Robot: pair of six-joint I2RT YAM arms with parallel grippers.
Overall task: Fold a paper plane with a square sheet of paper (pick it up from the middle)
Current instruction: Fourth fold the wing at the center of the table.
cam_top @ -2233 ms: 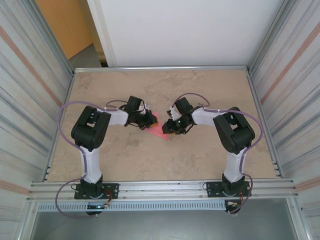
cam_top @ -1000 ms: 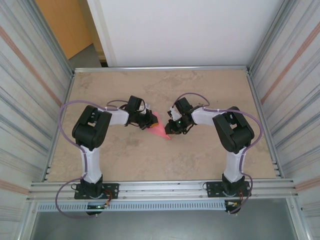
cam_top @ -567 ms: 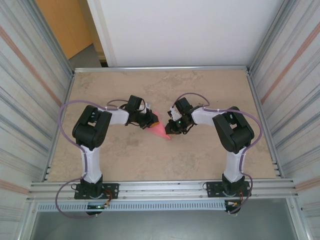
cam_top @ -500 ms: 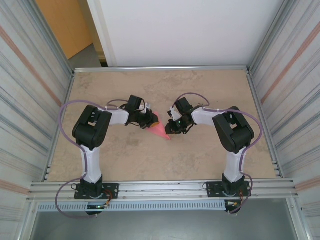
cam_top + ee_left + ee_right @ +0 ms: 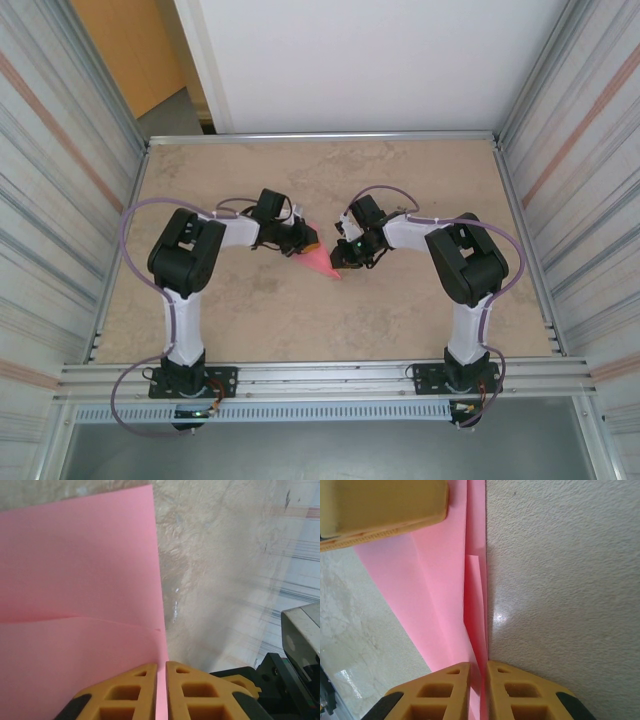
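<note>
The square sheet of paper (image 5: pixel 320 262) is a creased, pointed pink shape held between both grippers just above mid-table. My left gripper (image 5: pixel 307 243) is shut on its upper left edge. In the left wrist view the paper (image 5: pixel 75 580) spreads leftwards from the yellow jaws, and the left gripper (image 5: pixel 161 666) pinches a thin edge. My right gripper (image 5: pixel 340 262) is shut on the lower right part. In the right wrist view the right gripper (image 5: pixel 478 667) clamps the layered fold of the paper (image 5: pixel 440 595), with the left gripper's fingers (image 5: pixel 380 505) at the top left.
The beige marbled table (image 5: pixel 400 320) is ringed by a metal rail and corrugated side walls. The right arm's dark wrist body (image 5: pixel 295 645) sits close to the left jaws.
The left gripper has edged slightly up and to the right with its edge of the paper. The right arm has hardly moved.
</note>
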